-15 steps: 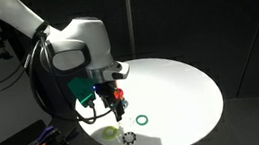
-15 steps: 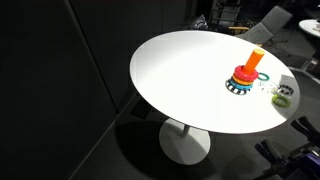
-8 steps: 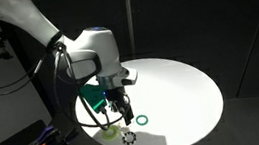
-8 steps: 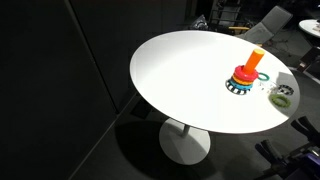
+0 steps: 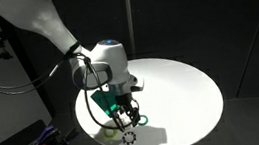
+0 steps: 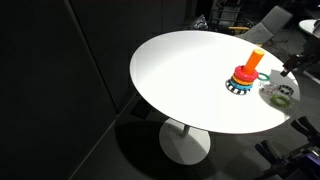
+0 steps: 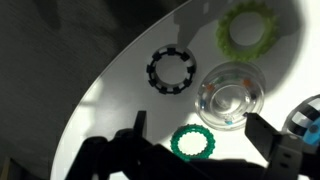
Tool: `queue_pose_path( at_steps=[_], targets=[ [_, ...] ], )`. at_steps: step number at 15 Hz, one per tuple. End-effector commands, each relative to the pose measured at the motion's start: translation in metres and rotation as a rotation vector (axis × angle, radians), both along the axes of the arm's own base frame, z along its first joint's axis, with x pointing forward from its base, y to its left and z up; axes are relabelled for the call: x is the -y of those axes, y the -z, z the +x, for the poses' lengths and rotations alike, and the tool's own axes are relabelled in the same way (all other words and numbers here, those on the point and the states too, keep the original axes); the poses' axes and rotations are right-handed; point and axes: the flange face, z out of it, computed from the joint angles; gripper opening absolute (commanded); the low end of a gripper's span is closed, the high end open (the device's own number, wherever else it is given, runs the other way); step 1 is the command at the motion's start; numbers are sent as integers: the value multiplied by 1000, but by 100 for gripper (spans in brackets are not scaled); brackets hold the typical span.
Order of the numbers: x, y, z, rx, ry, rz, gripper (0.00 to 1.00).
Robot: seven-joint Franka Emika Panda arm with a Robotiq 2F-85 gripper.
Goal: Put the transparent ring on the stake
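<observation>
white round table [image 7: 125, 100], jaws apart above transparent ring [image 7: 232, 95], green ring [image 7: 193, 142], black ring [image 7: 170, 70], yellow-green ring [image 7: 250, 27] close around it

Dark room: in both exterior views everything around the worktop [image 5: 182, 86] is near black. The white worktop is lit hard from overhead and nearly blown out [image 6: 180, 80]. In the wrist view the worktop [image 7: 110, 100] is greyer, with heavy shadows at its edge. The claw [image 7: 195, 122] is a blurred dark silhouette. Glare specks on the transparent ring [image 7: 232, 95]. All frames soft and low-res.
</observation>
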Motion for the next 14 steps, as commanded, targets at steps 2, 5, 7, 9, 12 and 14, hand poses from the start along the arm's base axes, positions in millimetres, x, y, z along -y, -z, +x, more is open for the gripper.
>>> queue_pose_path(
  at_steps=[2, 5, 7, 9, 12, 14],
  targets=[
    [-7, 17, 24, 14, -52, 41, 100],
    [-14, 29, 32, 1, -77, 54, 100],
    [-19, 37, 35, -11, -88, 53, 100],
    [-23, 44, 37, -21, -97, 56, 100],
    [-28, 53, 38, -34, -109, 57, 100],
    [-32, 57, 38, -36, -119, 54, 100]
  ],
)
